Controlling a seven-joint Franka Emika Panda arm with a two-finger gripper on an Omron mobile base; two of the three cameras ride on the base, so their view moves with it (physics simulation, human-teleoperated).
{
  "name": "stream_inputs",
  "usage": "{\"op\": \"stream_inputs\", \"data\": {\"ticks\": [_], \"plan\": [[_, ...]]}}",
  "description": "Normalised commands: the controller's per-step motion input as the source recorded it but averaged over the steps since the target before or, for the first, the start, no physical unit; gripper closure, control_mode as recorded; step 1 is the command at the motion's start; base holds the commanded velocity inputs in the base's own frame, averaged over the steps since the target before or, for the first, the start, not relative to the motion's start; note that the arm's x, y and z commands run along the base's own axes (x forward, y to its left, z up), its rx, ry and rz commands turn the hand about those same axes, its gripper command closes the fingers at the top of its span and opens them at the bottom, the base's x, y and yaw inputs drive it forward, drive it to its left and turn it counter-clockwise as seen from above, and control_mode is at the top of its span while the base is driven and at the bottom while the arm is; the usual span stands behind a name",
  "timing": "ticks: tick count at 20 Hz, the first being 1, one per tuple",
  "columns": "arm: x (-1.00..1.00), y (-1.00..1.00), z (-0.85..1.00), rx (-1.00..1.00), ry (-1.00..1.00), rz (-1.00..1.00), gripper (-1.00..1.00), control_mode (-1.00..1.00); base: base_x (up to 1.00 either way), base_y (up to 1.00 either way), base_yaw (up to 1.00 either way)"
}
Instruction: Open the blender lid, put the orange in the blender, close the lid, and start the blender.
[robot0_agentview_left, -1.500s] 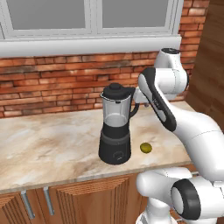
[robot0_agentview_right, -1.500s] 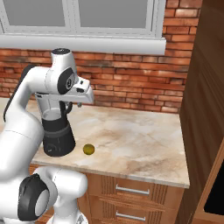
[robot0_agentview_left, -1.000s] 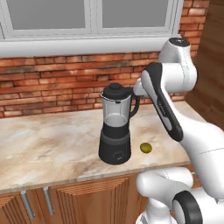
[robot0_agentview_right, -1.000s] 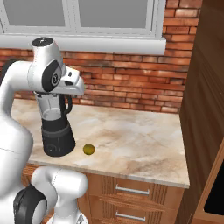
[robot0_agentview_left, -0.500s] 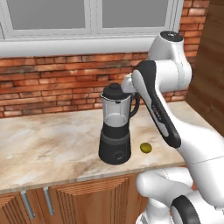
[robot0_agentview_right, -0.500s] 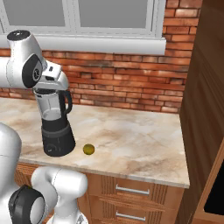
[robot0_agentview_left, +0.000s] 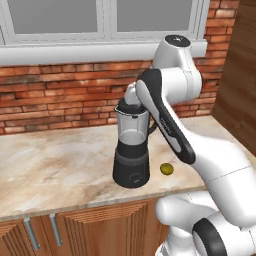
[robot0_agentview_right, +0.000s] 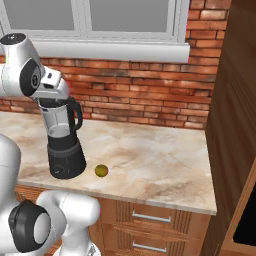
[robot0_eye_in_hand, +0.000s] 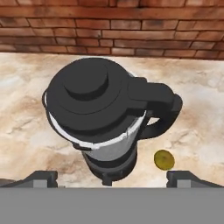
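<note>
Kitchen: marble counter (robot0_agentview_left: 60, 165), brick wall (robot0_agentview_right: 150, 100).

Marbled beige counter (robot0_agentview_left: 60, 165), red brick wall (robot0_agentview_left: 55, 95), white-framed window (robot0_agentview_left: 107, 22), wooden cabinet drawers (robot0_agentview_right: 150, 220) below

Two base views from behind the arm, left and right, facing forward and down at the counter (robot0_agentview_left: 60, 170) and brick wall (robot0_agentview_right: 150, 95); both sharing the blender (robot0_agentview_left: 131, 150) and orange (robot0_agentview_right: 101, 170). Hand view close above, looking steeply down onto the blender lid (robot0_eye_in_hand: 89, 98).
</note>
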Motion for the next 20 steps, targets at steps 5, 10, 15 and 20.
{"op": "stream_inputs", "data": {"ticks": [5, 10, 15, 20], "plan": [[0.38, 0.27, 0.26, -0.04, 0.06, 0.0, -1.0, -1.0, 0.0, 0.0, 0.0], [0.34, 0.11, 0.02, -0.03, 0.01, 0.01, -1.0, -1.0, 0.0, 0.0, 0.0], [0.28, 0.08, -0.04, -0.03, 0.05, 0.02, -1.0, -1.0, 0.0, 0.0, 0.0], [0.12, 0.0, -0.14, -0.01, 0.03, 0.04, -1.0, -1.0, 0.0, 0.0, 0.0]]}}
